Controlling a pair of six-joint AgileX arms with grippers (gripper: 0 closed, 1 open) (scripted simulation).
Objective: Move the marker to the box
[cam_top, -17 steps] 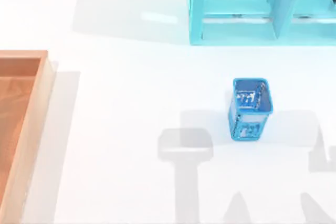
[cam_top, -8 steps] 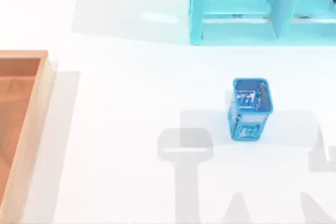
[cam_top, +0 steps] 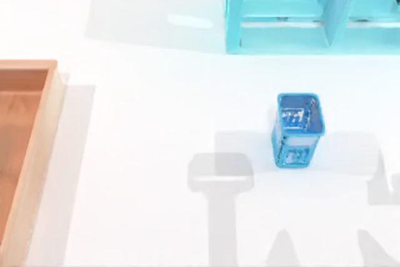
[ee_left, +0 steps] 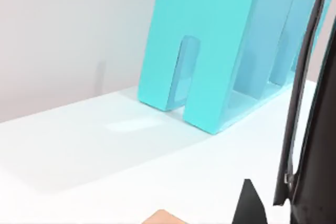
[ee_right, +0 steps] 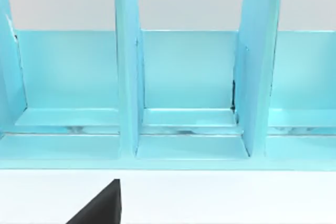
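The box [cam_top: 25, 154] sits at the bench's [cam_top: 144, 142] left edge, its orange-brown floor bare where it shows, and I can't spot the marker, so the move looks undone. A blue mesh cup [cam_top: 299, 130] stands right of centre, the cyan shelf frame [cam_top: 312, 10] far right. Whether either claw is released or clenched, I cannot tell.

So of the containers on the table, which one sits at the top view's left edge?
The box, the shallow wooden tray with a tan rim. The blue mesh cup stands right of centre; the cyan shelf frame sits at the back.
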